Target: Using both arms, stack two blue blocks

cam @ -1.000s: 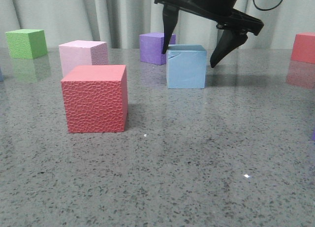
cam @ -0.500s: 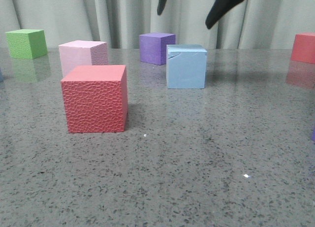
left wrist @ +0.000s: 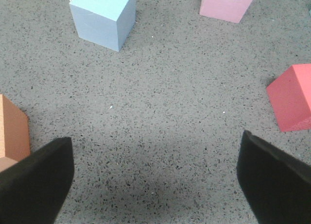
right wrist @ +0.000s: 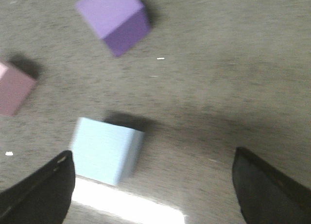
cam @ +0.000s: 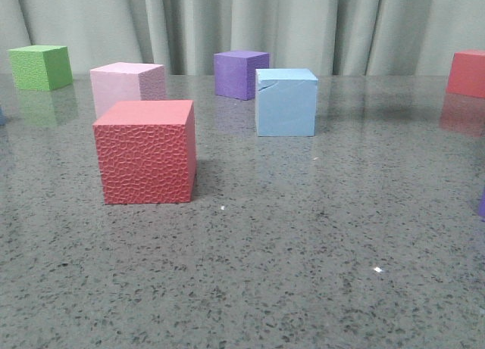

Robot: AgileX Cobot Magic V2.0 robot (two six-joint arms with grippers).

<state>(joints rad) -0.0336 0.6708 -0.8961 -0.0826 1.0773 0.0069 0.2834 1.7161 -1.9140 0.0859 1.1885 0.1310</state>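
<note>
On the grey speckled stone table (cam: 303,243), a light sky-blue matte foam cube (cam: 286,102) stands flat toward the middle, a crease showing near its upper left edge in the front view. Just behind it and a little to its left sits a darker purple foam cube (cam: 241,73), apart from it. Nearer the camera on the left stands a red foam cube with a pebbled face (cam: 145,151), and right behind that a pale pink foam cube (cam: 127,86); whether the two touch cannot be told. A green foam cube (cam: 41,66) sits far back on the left and another red cube (cam: 467,73) at the far right edge. Neither arm shows in the front view. In the left wrist view the left gripper (left wrist: 155,175) hangs above bare table with its black fingers (left wrist: 36,185) spread wide and holding nothing; a light blue cube (left wrist: 103,17), a pink cube (left wrist: 227,4), a red cube (left wrist: 293,97) and an orange-brown cube (left wrist: 12,131) lie around it. The right wrist view is blurred: the right gripper (right wrist: 153,187) is also wide apart and empty, above the table, with a pale blue cube (right wrist: 106,149) near one finger (right wrist: 41,192) and the purple cube (right wrist: 115,21) farther off.
</note>
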